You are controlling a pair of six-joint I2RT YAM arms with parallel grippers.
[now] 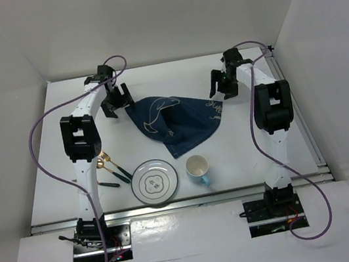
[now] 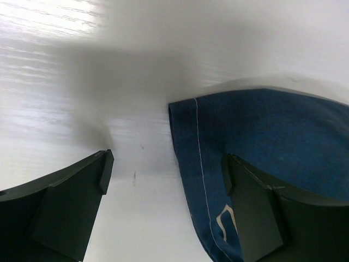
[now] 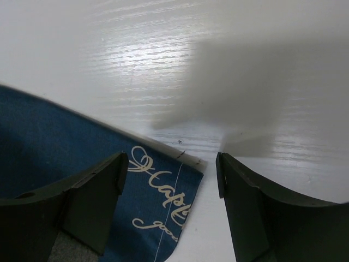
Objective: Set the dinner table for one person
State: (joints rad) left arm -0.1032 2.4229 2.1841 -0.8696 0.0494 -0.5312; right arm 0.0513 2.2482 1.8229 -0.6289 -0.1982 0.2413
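Observation:
The white dinner table (image 1: 281, 134) carries a crumpled navy placemat (image 1: 176, 121) with a white fish drawing, lying at the middle back. My left gripper (image 1: 117, 105) is open and empty, its jaws straddling the placemat's left corner (image 2: 188, 117). My right gripper (image 1: 221, 87) is open and empty, its jaws straddling the placemat's right corner (image 3: 188, 169), which bears cream script. A round plate (image 1: 154, 183) and a light blue cup (image 1: 198, 169) standing upright sit at the front. Gold and dark green cutlery (image 1: 112, 167) lies to the plate's left.
White walls enclose the table on three sides. Metal rails run along the right edge (image 1: 300, 121) and front edge (image 1: 185, 201). Purple cables (image 1: 41, 129) loop off both arms.

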